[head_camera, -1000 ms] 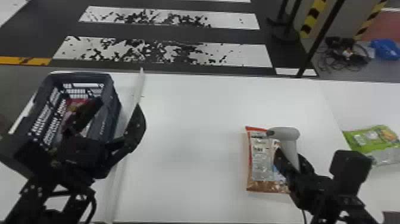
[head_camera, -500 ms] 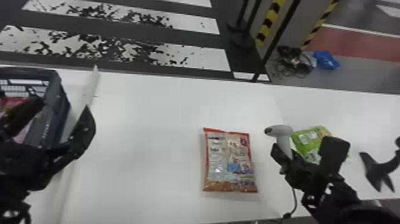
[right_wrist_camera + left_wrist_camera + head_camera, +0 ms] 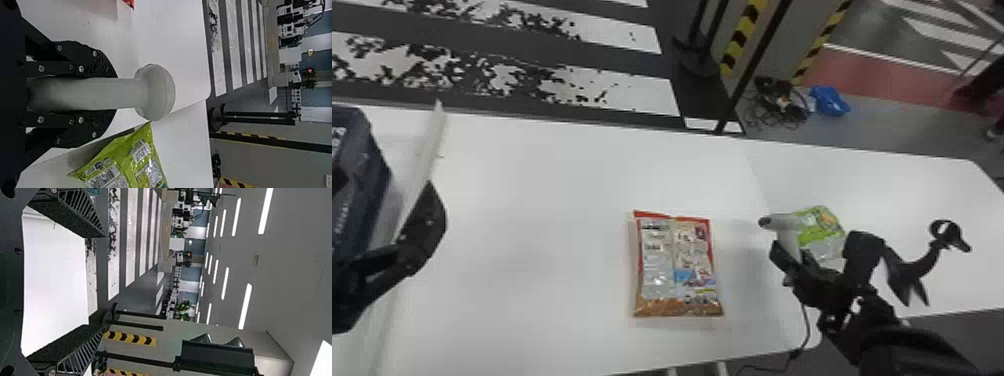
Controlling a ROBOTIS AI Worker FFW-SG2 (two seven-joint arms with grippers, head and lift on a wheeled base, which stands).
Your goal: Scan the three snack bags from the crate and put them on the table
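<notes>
A: Where's the red bag [image 3: 677, 265]?
B: On the table [image 3: 557, 225], btwn arms, long axis fore-aft. R gripper [image 3: 114, 93]'s nearer; bag's to its left.
A: Fingers?
B: R's clamped on the scanner [image 3: 156, 92]; L gripper [image 3: 100, 282]'s wide, empty. Prob. scanner goes down on the table next, asap.

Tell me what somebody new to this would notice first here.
Probably the red-edged snack bag, lying flat in the middle of the white table. Next, the pale handheld scanner gripped in the right gripper, with a bright green snack bag on the tabletop near it. Beyond the table, bold white floor stripes catch the eye too.
</notes>
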